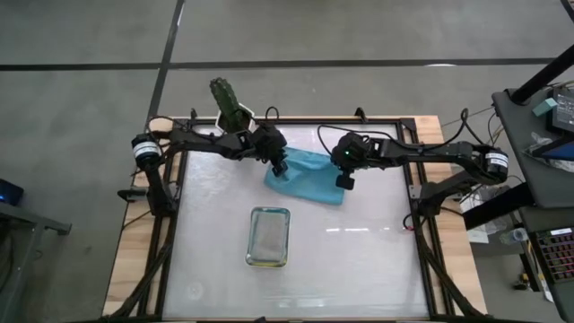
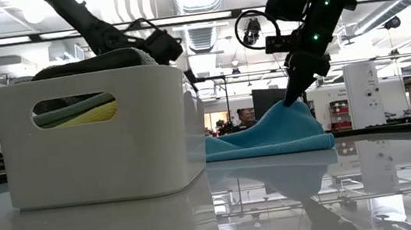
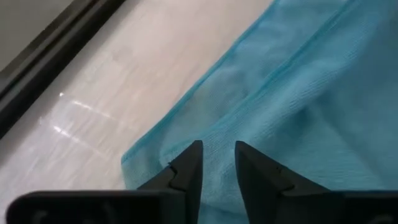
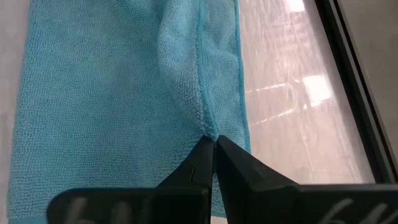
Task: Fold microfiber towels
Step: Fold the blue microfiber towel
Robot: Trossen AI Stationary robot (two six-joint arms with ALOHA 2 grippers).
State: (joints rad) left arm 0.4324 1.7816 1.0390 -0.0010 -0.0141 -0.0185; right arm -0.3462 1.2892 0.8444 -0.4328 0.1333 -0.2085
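white tray [image 2: 98, 136] hides towels; right gripper [image 4: 213, 149] pinches light blue towel [image 1: 309, 176]; left gripper [image 3: 217, 163] parted.

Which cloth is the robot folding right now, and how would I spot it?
Look at the far part of the shiny white table, between the two dark arms. The light blue towel lies there, partly folded, with the right gripper pinching its edge. The other cloths sit inside the white tray; this one lies out on the table.
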